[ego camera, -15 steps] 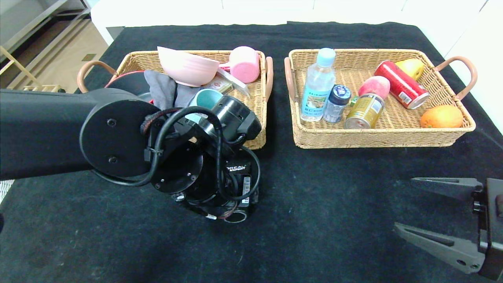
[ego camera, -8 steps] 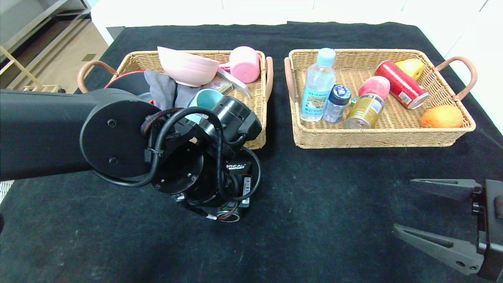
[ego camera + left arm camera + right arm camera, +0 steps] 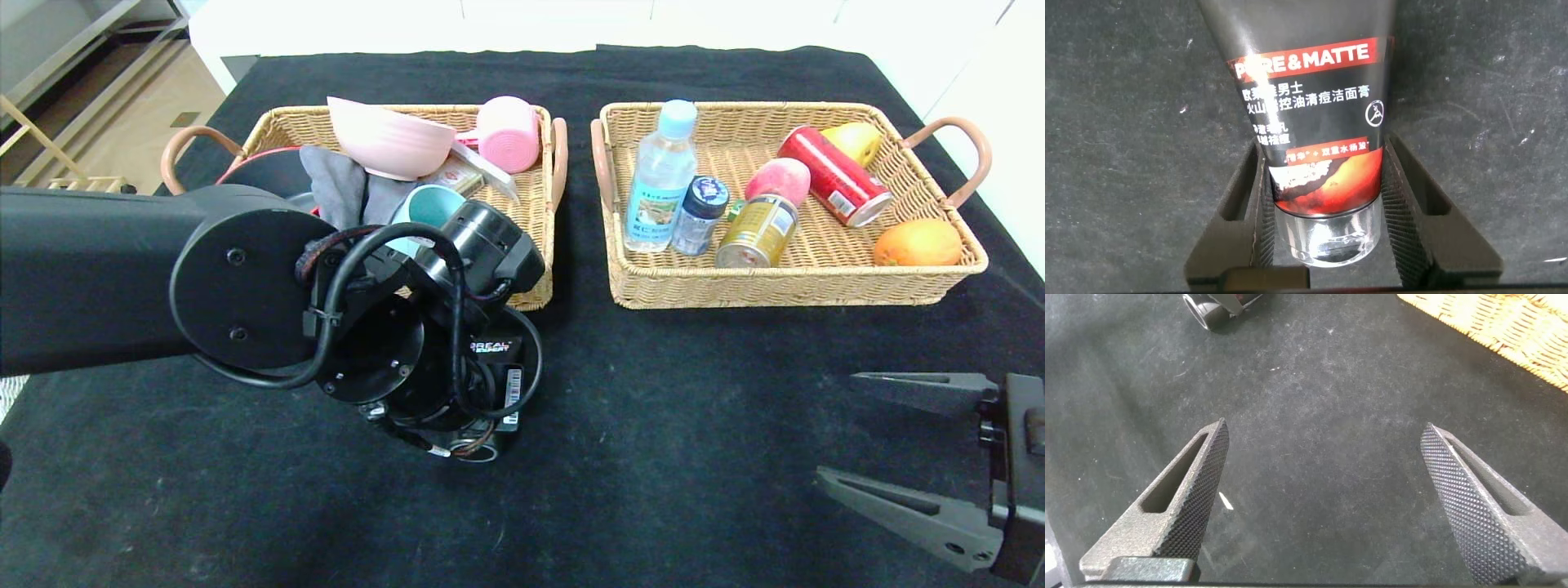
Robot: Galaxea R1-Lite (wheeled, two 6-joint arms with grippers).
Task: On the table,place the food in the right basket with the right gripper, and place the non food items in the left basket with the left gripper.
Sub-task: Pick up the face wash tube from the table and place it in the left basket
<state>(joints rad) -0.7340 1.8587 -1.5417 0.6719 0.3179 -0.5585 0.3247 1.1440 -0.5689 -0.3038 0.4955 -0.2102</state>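
Observation:
My left gripper [image 3: 1325, 140] is shut on the black L'Oreal tube [image 3: 1306, 90], a finger pressing each side just above its clear cap. It is low over the black table [image 3: 653, 425], in front of the left basket [image 3: 282, 118]. In the head view the left wrist covers the gripper, and only the tube's label [image 3: 494, 347] and cap show. The pink bowl [image 3: 388, 140] and grey towel [image 3: 339, 192] lie in the left basket. The water bottle [image 3: 660, 175], blue-lidded jar [image 3: 699, 214] and gold can [image 3: 758, 233] are in the right basket [image 3: 784, 290]. My right gripper [image 3: 836, 427] hangs open and empty at the near right.
The left basket also holds a pink ribbed cup [image 3: 508, 135] and a teal cup [image 3: 433, 204]. A red can [image 3: 833, 175], a peach [image 3: 780, 178], an orange [image 3: 916, 242] and a yellow fruit [image 3: 853, 140] share the right basket. The table's right edge runs beside it.
The left fingers have closed onto the tube, and its label has shifted a little under the wrist. The right gripper has barely drifted.

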